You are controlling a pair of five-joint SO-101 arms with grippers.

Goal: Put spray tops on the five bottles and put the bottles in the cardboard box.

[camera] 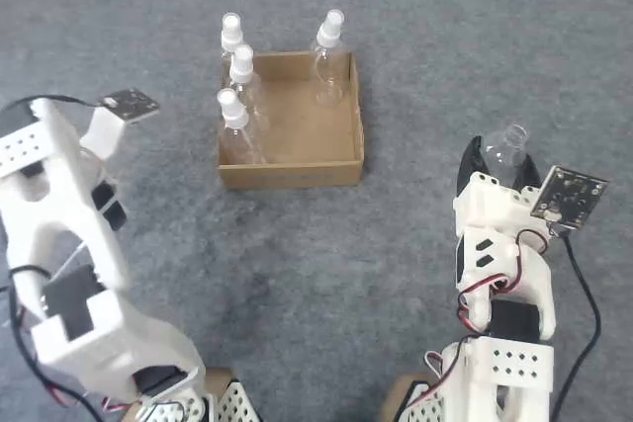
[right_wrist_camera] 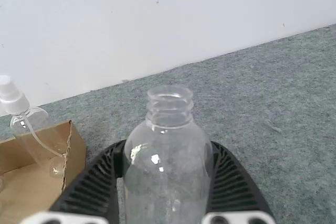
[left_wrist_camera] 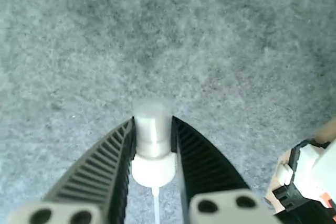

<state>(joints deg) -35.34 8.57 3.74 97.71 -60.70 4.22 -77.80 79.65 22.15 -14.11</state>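
Pinched between the ribbed jaws of the left gripper: 1 white spray top, cap end pointing away from the wrist, thin dip tube trailing back toward it. Closed only as far as the top's stem allows, gripping it by the sides. Held over bare grey carpet, well apart from the box.

Clasped in the right gripper: the last clear bottle, uncapped and upright. Jaws spread wide around its belly, touching on both sides. Held low on the body, probably to leave the neck and threads free to take the top. Kept near the right arm's own side of the table, well apart from the box, most likely for working room.

In the cardboard box: 4 capped bottles, all upright, 3 along the wall on the left arm's side and 1 at the far corner opposite. Hard to say whether the rearmost of the 3 stands inside the wall or just outside it. Bare box floor toward the near wall, seemingly room enough for a 5th.

By the look of it, 4 of 5 done and the 5th about to be capped. Next, probably: turning the top so the tube leads, then threading that tube into the narrow mouth. Main risk: the thin tube catching on the rim.
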